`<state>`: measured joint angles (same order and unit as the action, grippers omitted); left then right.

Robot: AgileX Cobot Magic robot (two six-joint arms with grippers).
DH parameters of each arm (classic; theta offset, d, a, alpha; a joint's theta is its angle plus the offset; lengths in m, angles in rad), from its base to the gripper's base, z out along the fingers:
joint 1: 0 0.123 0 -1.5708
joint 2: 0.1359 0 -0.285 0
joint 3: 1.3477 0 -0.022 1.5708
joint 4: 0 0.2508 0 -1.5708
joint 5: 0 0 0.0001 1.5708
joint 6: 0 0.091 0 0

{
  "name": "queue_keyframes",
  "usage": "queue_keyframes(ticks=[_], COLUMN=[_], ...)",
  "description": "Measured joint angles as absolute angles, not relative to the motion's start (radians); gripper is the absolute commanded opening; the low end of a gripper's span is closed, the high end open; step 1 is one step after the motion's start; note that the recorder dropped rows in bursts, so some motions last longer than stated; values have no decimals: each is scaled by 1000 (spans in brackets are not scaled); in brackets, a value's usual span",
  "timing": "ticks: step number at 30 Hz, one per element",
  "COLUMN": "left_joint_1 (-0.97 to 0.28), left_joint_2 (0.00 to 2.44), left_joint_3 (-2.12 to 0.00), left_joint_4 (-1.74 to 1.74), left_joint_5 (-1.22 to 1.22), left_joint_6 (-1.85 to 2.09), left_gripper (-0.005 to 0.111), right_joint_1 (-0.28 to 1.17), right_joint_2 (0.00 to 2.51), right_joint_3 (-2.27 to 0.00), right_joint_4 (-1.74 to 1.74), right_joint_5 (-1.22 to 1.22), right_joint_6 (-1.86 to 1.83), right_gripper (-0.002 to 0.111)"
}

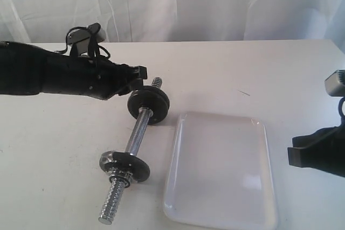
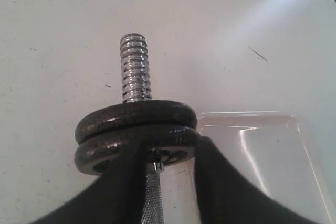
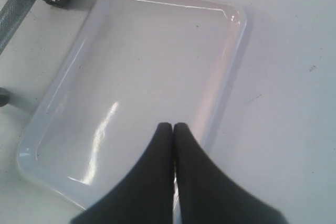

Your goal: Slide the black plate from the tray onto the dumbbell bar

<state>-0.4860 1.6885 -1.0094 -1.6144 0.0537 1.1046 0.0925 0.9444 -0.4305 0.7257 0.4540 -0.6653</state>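
Note:
The chrome dumbbell bar [image 1: 135, 136] lies on the table, slanting from near to far, left of the white tray [image 1: 221, 168], which holds nothing. The black plate [image 1: 148, 106] is threaded on the bar's far end, pressed against a second black disc [image 2: 136, 115]. My left gripper [image 1: 138, 82] reaches in from the left. In the left wrist view it [image 2: 170, 145] is open, fingers above the plate [image 2: 102, 156], clear of the bar. The right gripper [image 3: 173, 127] is shut on nothing, over the tray's [image 3: 157, 61] edge.
A black lobed collar [image 1: 126, 166] sits near the bar's front threaded end [image 1: 110, 208]. The far threaded end [image 2: 134, 69] sticks out beyond the discs. A white curtain hangs behind the table. My right arm [image 1: 318, 152] hovers at the right edge.

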Motion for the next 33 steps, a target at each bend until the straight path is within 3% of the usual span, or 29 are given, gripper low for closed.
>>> queue_keyframes(ticks=[8,22,33], left_joint_1=[-486,-486,-486], left_joint_2=[1521,1018,941], left_joint_3=[-895,-616,-614], left_joint_4=[-1461,-1363,-1363], left_joint_5=[0,-125,-138], left_joint_6=[1105,1282,1286], left_gripper=[0,0,0], right_joint_1=[93,93,93], right_joint_2=[944,944,939], right_joint_3=[-431,-431,-415], right_joint_4=[726,726,723], right_joint_5=[436,381,342], right_joint_6=[-672,-674,-674], right_gripper=[0,0,0])
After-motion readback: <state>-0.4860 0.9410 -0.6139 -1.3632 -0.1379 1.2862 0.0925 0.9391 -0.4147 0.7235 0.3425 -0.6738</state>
